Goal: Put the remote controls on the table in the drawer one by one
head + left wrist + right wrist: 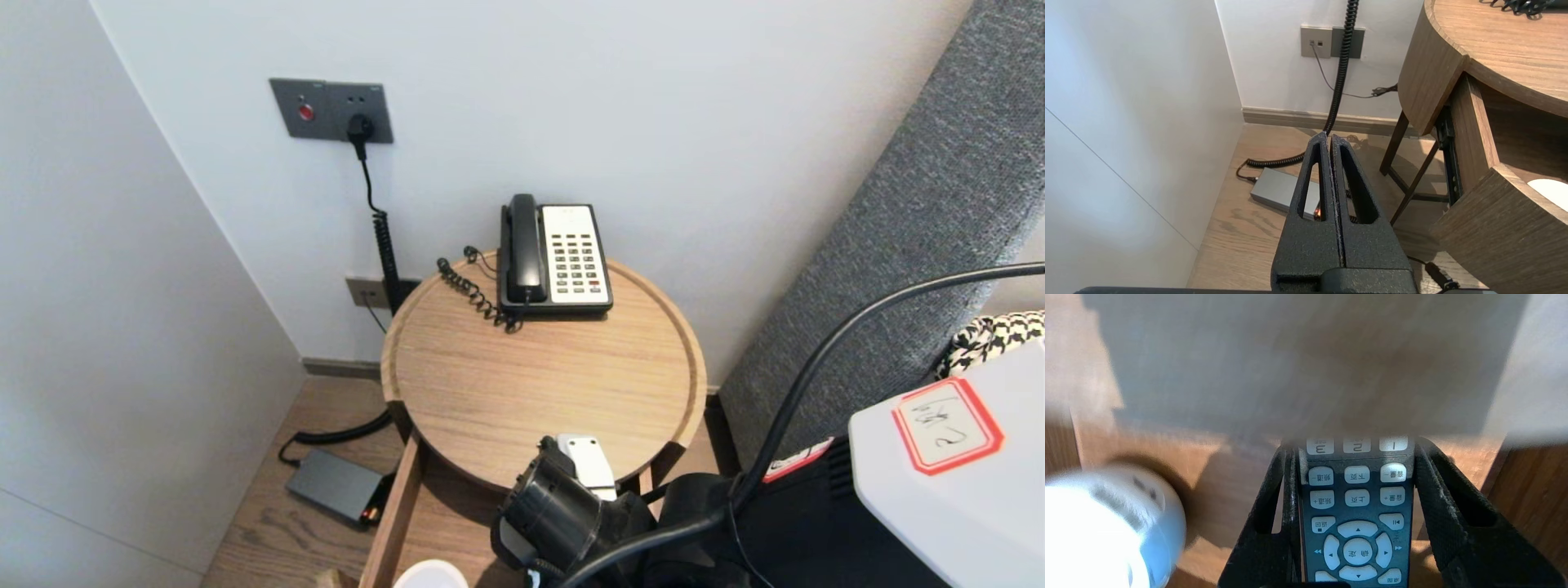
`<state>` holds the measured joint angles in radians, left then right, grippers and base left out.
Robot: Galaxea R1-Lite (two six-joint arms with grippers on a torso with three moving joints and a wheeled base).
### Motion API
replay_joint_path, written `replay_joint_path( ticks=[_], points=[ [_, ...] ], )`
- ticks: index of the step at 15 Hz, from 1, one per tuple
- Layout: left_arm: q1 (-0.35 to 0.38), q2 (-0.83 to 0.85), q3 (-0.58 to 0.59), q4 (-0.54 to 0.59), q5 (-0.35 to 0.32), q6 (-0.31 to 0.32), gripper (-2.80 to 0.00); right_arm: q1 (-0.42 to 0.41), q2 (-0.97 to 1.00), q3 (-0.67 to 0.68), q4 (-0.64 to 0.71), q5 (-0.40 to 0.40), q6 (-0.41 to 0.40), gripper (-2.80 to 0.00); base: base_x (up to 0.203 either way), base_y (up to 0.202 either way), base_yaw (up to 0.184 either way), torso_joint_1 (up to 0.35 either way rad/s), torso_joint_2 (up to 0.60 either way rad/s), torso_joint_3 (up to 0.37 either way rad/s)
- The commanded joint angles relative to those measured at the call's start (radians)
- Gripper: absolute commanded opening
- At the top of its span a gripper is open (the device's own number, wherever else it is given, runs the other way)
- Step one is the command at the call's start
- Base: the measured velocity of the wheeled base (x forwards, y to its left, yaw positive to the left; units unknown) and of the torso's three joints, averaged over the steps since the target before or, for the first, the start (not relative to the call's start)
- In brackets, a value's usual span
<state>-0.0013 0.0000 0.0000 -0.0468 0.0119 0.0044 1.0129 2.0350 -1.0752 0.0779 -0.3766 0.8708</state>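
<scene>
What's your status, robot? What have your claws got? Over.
Right claw shut on the remote, at the open drawer. Left claw shut, parked beside the table. White round thing in the drawer, table edge close. Over.

One telephone (555,257), one round table (457,367), one open drawer (400,506), one remote control (1357,514), one white round object (1106,522), one power brick (335,486).

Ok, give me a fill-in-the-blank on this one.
The right gripper holds a ___.
The telephone sits on a ___ wooden table.
The left gripper is ___, over the floor.
The table's drawer stands ___.
Missing: remote control; round; shut; open.
</scene>
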Motion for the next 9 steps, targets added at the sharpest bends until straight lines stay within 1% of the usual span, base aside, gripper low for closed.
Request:
replay_joint_path(
  ticks=[1,9],
  points=[
    [0.001,-0.002,0.009,-0.001,0.000,0.000,-2.80,-0.005,0.018,-0.010,0.000,-0.013,0.018,-2.80,0.000,0.000,0.000,0.000,0.00,0.000],
    [0.000,-0.002,0.009,-0.001,0.000,0.000,-2.80,-0.005,0.042,-0.025,-0.003,-0.015,0.020,-2.80,0.000,0.000,0.000,0.000,0.00,0.000]
  ],
)
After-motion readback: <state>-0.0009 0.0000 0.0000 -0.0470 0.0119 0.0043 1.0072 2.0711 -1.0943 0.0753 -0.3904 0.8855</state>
